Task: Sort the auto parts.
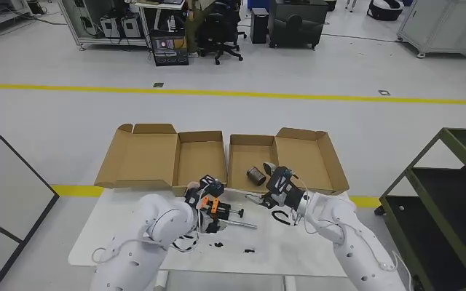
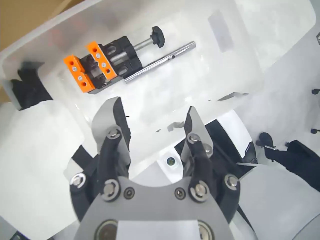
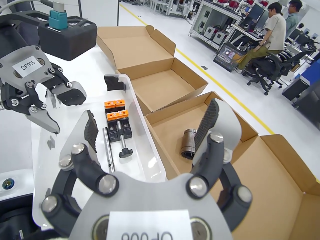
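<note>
The small black vise with orange clamping blocks [image 2: 107, 66] lies in the clear plastic tray [image 3: 148, 136], toward the tray's far end. The thin silver metal rod [image 2: 160, 62] lies just beside it and parallel to its screw, and a black patch shows at the tray's far corner. My left gripper [image 2: 153, 106] hangs above the tray's middle, fingers spread wide and empty, with the vise just beyond the tips. My right gripper [image 3: 152, 111] is spread too and holds nothing. It is poised near the tray's long edge, next to the right-hand brown cardboard box [image 1: 244, 156], where a short steel cylindrical bearing [image 3: 188, 143] already lies. The left-hand brown cardboard box [image 1: 200, 156] stands open beside it at the far edge of the white bench [image 1: 109, 240]. I judge the sort is early: one part is boxed and two are left in the tray. The vise looks like my left gripper's pick. That calls for dropping lower and setting the fingers across the black body rather than the screw handle. Then I must lift clear of the tray wall without dragging the rod.
</note>
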Motion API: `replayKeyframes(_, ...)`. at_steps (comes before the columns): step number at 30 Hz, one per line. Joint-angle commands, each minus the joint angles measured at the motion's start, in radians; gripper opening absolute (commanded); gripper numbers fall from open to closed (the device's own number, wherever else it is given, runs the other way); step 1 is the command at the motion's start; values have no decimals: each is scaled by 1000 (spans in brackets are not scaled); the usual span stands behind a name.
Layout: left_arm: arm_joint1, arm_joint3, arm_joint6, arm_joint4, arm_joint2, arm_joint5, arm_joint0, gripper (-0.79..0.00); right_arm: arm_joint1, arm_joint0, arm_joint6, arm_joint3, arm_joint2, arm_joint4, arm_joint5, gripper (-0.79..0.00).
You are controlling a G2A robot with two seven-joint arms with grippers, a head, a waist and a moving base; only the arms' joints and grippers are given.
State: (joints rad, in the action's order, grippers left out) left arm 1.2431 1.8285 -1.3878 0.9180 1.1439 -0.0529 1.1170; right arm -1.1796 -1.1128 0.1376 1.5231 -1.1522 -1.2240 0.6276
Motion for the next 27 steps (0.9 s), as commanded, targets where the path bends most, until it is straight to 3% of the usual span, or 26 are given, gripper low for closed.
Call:
replayKeyframes(1,0,-14,24,-3,9,16,-9,-382,0,0,-2,-1,2,-3,-1,0)
replayKeyframes(13,25,-260,74,-44,-100,38,-165,-425,4,-11,-20,7,-9,-11,0,0)
replayKeyframes(21,37,-370,100,-88,-138,23,-223,-354,5,-4,-10,5,-7,-6,0,0)
replayKeyframes(27,48,-468,133,-100,-175,7,-262,-363,3,5,-1,1,-1,2,-6,0)
